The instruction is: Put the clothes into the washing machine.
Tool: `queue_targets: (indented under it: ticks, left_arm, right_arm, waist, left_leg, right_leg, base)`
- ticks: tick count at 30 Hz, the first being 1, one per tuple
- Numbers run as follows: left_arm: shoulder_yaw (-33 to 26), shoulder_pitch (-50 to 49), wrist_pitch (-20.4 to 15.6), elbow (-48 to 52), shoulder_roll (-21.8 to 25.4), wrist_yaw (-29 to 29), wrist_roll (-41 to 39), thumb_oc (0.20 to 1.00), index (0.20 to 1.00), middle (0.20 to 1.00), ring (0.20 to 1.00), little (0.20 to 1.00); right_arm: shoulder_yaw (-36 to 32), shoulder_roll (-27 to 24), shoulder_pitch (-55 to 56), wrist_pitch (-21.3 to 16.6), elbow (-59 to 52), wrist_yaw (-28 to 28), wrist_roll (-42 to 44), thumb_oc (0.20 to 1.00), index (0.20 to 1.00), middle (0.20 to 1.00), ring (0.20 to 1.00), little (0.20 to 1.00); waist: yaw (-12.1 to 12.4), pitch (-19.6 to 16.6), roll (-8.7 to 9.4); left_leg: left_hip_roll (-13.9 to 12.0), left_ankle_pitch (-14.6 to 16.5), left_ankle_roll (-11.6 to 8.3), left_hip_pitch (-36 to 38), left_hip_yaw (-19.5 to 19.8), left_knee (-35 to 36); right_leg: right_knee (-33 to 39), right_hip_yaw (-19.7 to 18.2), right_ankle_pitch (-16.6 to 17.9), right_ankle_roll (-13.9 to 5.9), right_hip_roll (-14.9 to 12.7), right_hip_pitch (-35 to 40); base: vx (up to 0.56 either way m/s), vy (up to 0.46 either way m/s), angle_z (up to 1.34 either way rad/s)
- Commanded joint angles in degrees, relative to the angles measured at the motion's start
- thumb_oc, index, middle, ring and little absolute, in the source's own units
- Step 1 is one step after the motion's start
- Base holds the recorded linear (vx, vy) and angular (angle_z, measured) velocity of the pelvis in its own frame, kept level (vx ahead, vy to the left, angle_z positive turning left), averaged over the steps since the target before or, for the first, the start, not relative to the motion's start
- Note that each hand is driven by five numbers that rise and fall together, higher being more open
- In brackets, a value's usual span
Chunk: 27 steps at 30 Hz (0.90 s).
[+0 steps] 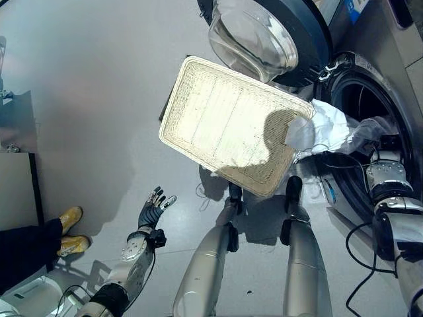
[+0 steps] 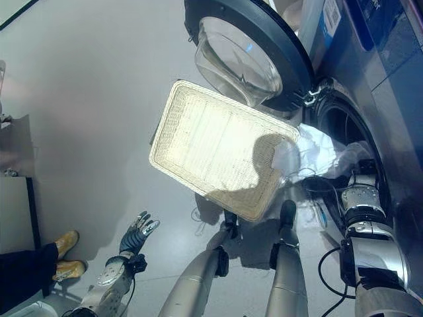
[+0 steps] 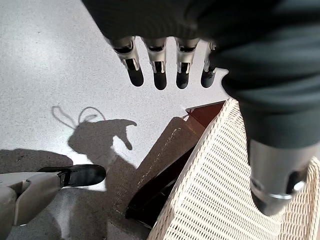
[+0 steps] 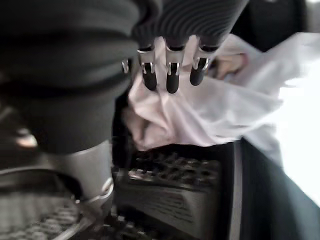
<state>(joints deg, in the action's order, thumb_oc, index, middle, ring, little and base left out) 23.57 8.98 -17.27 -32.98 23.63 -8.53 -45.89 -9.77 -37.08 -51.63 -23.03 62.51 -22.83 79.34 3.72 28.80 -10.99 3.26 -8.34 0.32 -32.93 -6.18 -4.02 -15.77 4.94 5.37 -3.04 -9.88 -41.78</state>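
The washing machine (image 1: 370,99) runs off the right and far edges, so its full front cannot be seen. The white clothes (image 1: 327,129) hang partly inside the dark drum (how far in cannot be told). The right hand (image 4: 170,70) is blurred against the cloth. A person's dark-trousered legs are cut by the left edge.

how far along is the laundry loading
Done: the washing machine door is open and the wicker basket looks empty. In hand: the right hand is at the white clothes bunched at the drum opening. Left: getting them fully inside. The left hand hangs open.
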Motion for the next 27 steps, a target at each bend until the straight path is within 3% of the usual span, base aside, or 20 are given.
queue_targets:
  ticks: [1,3,5,10,14,27]
  left_arm:
    - [-0.37,-0.88,-2.21,-0.67,-1.39,-1.16,-1.47,1.0,1.0,1.0,1.0,1.0]
    - [-0.12,-0.46,-2.14,-1.0,-2.21,-1.75,-1.98,1.0,1.0,1.0,1.0,1.0]
    - [-0.19,-0.09,-1.99,-1.52,-2.94,-1.92,-1.86,1.0,1.0,1.0,1.0,1.0]
    - [-0.45,0.34,-2.39,-3.05,-4.06,-1.39,-1.7,1.0,1.0,1.0,1.0,1.0]
    - [-0.49,0.72,-2.76,-4.53,-5.1,-1.28,-1.06,1.0,1.0,1.0,1.0,1.0]
    - [0.11,0.99,-3.78,-5.47,-8.19,-2.28,0.37,1.0,1.0,1.0,1.0,1.0]
  right_arm:
    - [1.36,-12.32,-1.65,-12.51,-7.26,-0.17,-1.75,1.0,1.0,1.0,1.0,1.0]
    - [-0.52,-8.97,1.12,-17.07,-11.0,-0.17,-2.07,1.0,1.0,1.0,1.0,1.0]
    - [-1.46,-6.29,3.15,-18.51,-12.88,1.12,-1.03,1.0,1.0,1.0,1.0,1.0]
    - [-1.3,-1.89,6.83,-17.47,-12.51,3.96,-0.17,1.0,1.0,1.0,1.0,1.0]
    - [-0.45,2.5,9.69,-17.23,-12.06,10.37,4.76,1.0,1.0,1.0,1.0,1.0]
    - [4.62,15.27,16.42,-17.88,-18.56,15.38,6.98,1.0,1.0,1.0,1.0,1.0]
  waist:
    - [-2.83,1.0,-6.36]
    - [-3.43,1.0,-6.59]
    - [-3.75,1.0,-6.71]
    - [-4.04,1.0,-6.65]
    - [-4.39,1.0,-6.21]
    - [-5.5,1.0,-4.78]
  left_leg:
    - [0.97,1.97,-2.42,0.89,0.04,-0.02]
    - [1.05,1.78,-2.41,1.1,-0.39,0.7]
    - [1.05,1.6,-2.38,1.3,-0.72,1.28]
    - [0.98,1.16,-2.09,1.69,-1.21,2.71]
    - [0.89,0.86,-2.08,1.98,-1.79,3.74]
    - [1.26,0.47,-1.76,2.08,-3.3,5.13]
  right_leg:
    - [-8.68,4.46,-12.15,1.52,6.68,3.02]
    - [-7.62,3.73,-11.42,1.05,6.7,2.96]
    - [-6.76,3.19,-10.8,0.77,6.69,2.99]
    - [-4.29,2.34,-9.0,0.19,6.6,3.26]
    - [-2.05,2.01,-7.49,-0.29,6.4,3.68]
    - [3.97,1.18,-3.16,-1.24,5.82,4.38]
  base:
    - [-0.01,0.051,-0.02]
    - [-0.03,0.149,-0.03]
    - [-0.03,0.133,-0.07]
    - [-0.04,0.073,-0.04]
    - [-0.01,0.048,-0.1]
    - [0.0,0.058,-0.08]
